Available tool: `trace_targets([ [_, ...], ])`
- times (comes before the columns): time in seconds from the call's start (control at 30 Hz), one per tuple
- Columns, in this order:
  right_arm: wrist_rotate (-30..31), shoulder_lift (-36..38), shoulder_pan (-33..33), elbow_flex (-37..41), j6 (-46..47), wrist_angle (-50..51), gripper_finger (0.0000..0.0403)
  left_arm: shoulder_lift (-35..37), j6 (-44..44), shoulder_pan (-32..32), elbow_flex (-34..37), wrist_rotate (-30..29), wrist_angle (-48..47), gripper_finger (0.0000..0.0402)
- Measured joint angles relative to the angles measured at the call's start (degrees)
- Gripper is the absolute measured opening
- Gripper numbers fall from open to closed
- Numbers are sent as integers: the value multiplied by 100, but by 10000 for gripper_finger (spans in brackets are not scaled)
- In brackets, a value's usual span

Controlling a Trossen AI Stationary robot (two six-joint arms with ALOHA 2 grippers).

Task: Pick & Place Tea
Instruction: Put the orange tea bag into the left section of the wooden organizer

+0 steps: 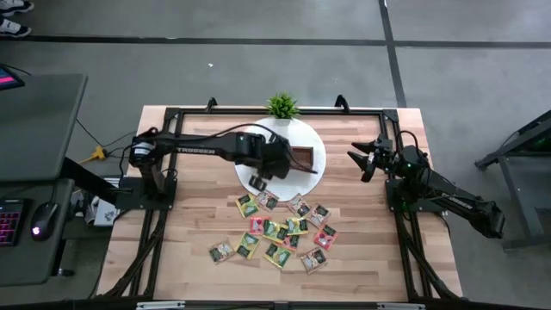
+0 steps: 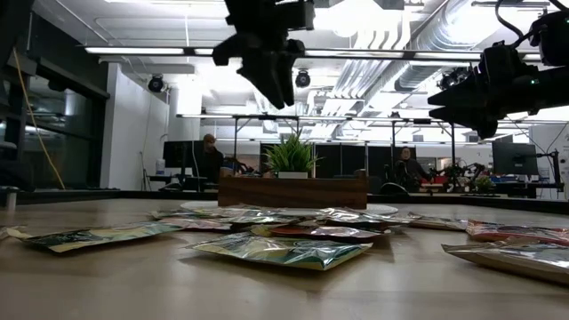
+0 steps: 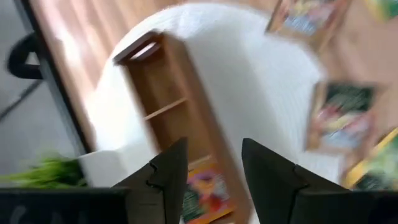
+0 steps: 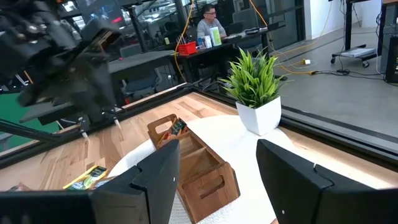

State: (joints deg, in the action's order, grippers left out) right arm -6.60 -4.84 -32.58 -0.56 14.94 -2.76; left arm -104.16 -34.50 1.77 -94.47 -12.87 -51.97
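Left gripper (image 1: 256, 182) hangs above the wooden tray (image 1: 303, 158) — fingers apart, empty (right gripper (image 1: 362, 160) wide, aside).

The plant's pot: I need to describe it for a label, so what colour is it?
White: the pot is plain white under green leaves, clearest in the right wrist view.

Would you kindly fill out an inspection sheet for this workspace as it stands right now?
Surface: wooden table, with a round white mat toward the back.
Job's things: tea bags scattered flat across the middle; one tea bag already in an end compartment of the wooden tray on the mat.
Clutter: potted plant at the mat's back edge.
Grippers: left gripper above the tray, fingers apart, empty; right gripper raised at the right side, open, empty.
Cables: yellow cable on the floor to the left.
Surroundings: desk with keyboard and mouse; people seated in the room beyond.
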Motion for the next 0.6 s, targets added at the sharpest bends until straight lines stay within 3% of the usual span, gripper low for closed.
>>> trace_targets([
  [0.33,0,0,0,-1,0,0,208,212,1300,-869,478,-256,328,147],
  [0.6,0,4,0,-2,0,0,208,1029,2940,-1469,1904,-955,1301,147],
])
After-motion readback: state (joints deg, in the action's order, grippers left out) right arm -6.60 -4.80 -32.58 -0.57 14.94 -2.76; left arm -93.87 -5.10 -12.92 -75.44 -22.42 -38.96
